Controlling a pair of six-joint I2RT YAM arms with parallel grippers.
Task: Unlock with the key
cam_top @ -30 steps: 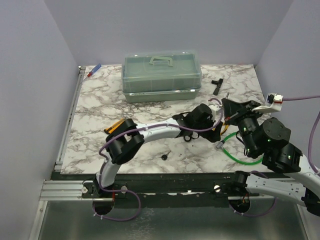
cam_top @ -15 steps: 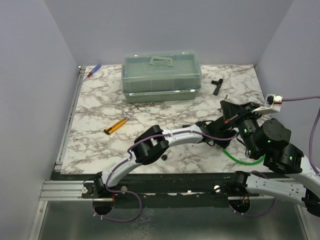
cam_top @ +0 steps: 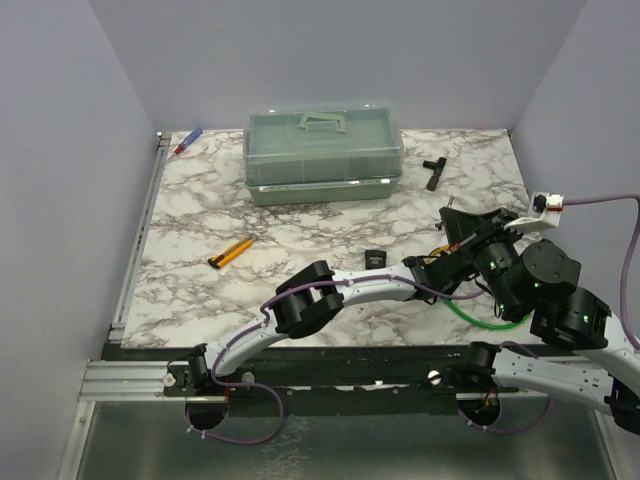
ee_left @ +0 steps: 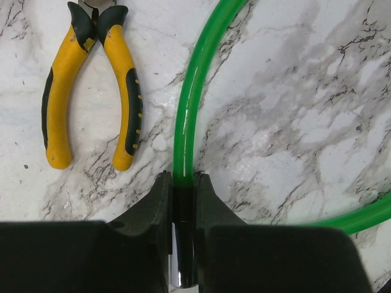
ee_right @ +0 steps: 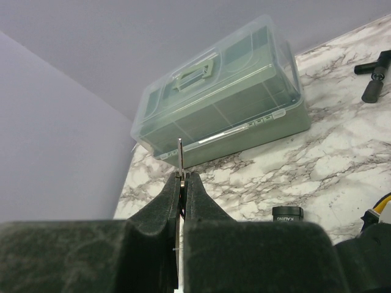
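key [ee_right: 180, 155]: thin silver blade sticks straight out past the tips of the right gripper [ee_right: 182, 177], pinched between its fingers, head hidden, held above the desk [cam_top: 200, 230]
padlock [cam_top: 375, 258]: small, black, white lettering, lying on the desk well apart from the key; shackle not discernible

The right gripper [ee_right: 182, 178] is hiding the head of the tiny silver-bladed key [ee_right: 180, 152]. Picture edges are cutting off the yellow-and-black pliers [ee_left: 124, 85] and the glossy green cable [ee_left: 186, 122].

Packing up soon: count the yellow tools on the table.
2. Pliers lie beside the green cable at the left gripper; a smaller yellow tool lies far left. More may be hidden.
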